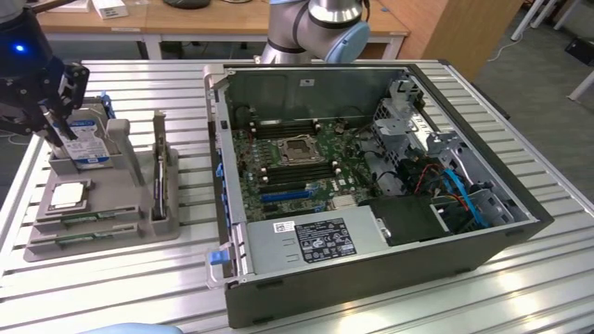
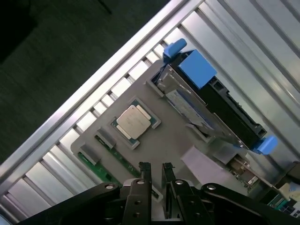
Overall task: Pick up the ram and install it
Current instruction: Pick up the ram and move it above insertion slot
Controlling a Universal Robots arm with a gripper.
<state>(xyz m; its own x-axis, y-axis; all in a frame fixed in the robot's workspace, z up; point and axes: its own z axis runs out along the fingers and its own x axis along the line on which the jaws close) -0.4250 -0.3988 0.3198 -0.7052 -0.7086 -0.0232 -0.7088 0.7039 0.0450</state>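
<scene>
My gripper [image 1: 54,129] hangs in the air over the grey tray [image 1: 111,240] at the exterior view's left. My two black fingers [image 2: 143,169] stand a little way apart, in a narrow gap. There is nothing between them, so I hold nothing and touch nothing.

Right under my hand in the exterior view stands the hard drive [image 1: 88,145] with its blue label, up on its edge in a slot of the tray. In the wrist view the same drive [image 2: 197,112] sits between blue plastic clips.

Next along the tray lies the small square silver processor chip [image 1: 69,195], flat in its own pocket. The wrist view has it too [image 2: 136,122].

The ram [image 1: 88,217] stands on its long edge in the slot just past the chip, on the side away from the hard drive. It is a long, thin green stick. It is below my hand and apart from it, with the chip between it and the drive. The other ram stick [image 1: 83,238] lies just beside it, at the tray's outer edge. The wrist view shows its green edge [image 2: 96,167] near my fingertips.

At the exterior view's right stands the open computer case [image 1: 501,229] on the metal slat table [image 1: 557,278]. Inside is the green motherboard [image 1: 316,174].
</scene>
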